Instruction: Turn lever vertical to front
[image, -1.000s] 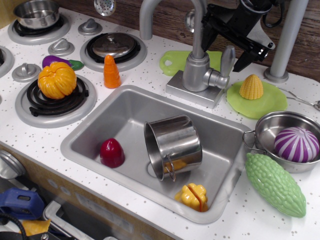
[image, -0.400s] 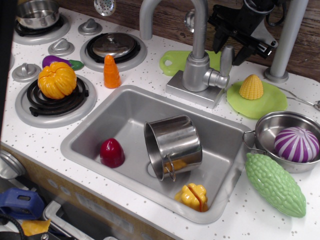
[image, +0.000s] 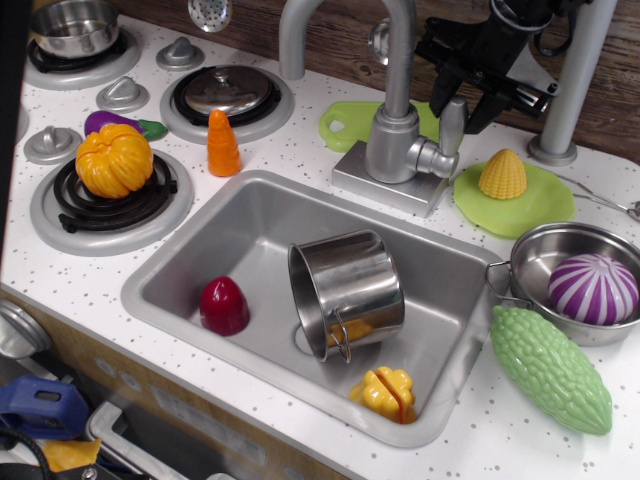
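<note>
Now the lever (image: 451, 122) stands nearly upright on its stub at the right side of the tap body (image: 395, 150), near the back edge of the counter (image: 300, 150), a bit more erect than a second ago, when its paddle leaned further right. The black gripper (image: 468, 88) has closed in from the back right and sits right at the paddle's top; a second ago it hung higher and more to the left. Fingers (image: 478, 105) read as spread around the paddle tip, not clamped, but the dark parts overlap and real contact cannot be told.

Judgement: the turn looks barely begun. The paddle has to swing forward, toward the sink (image: 230, 250), so most of the travel is left.

Room:
- Front of the lever is open air over the sink's back rim; nothing stands in the sweep path.
- Just right of the tap base, the green plate (image: 535, 210) with the yellow corn piece (image: 502, 174); close enough for a low wrist to clip.
- Left, the tall spout (image: 395, 60) rises touching-close to the gripper; tight on that side.
- Behind right, a grey post (image: 570, 90) near the back edge limits pulling back.
- The steel pot (image: 348, 290) lying tipped in the sink is well below, no issue.
</note>
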